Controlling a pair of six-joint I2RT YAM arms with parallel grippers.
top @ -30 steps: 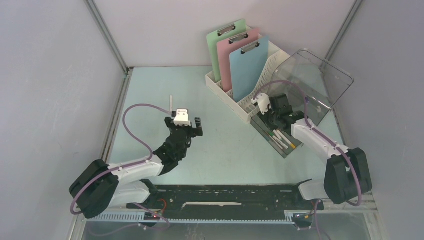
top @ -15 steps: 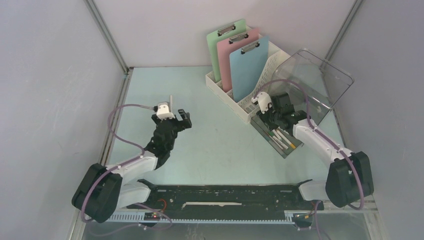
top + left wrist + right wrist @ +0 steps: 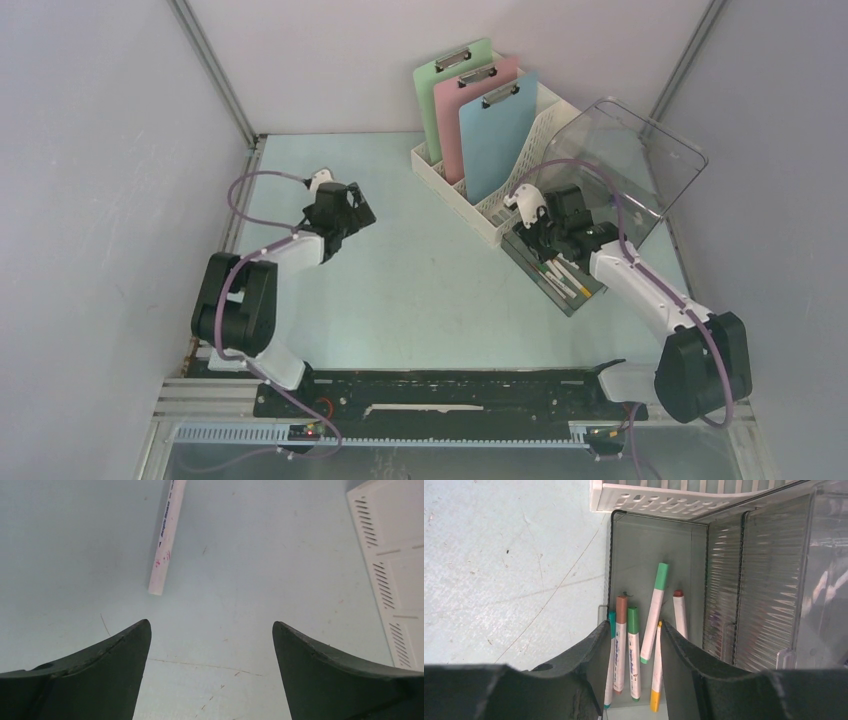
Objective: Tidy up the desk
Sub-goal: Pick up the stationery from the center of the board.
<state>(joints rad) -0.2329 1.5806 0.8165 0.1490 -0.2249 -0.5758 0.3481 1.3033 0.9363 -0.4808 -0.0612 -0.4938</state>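
Left tool [image 3: 211, 624] wide apart, empty, facing loose white marker [image 3: 165, 545] on tabletop [image 3: 280, 555]; I judge next: advance, straddle, clamp it. Right tool [image 3: 634, 625] narrowly apart, empty, above marker tray [image 3: 651, 535].

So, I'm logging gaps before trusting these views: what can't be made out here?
Loose marker: far end cut off by the left wrist view's top edge; hidden under the left tool in the top view.
Its print: too small.
Tray markers: one lower end hidden behind a finger of the right tool.
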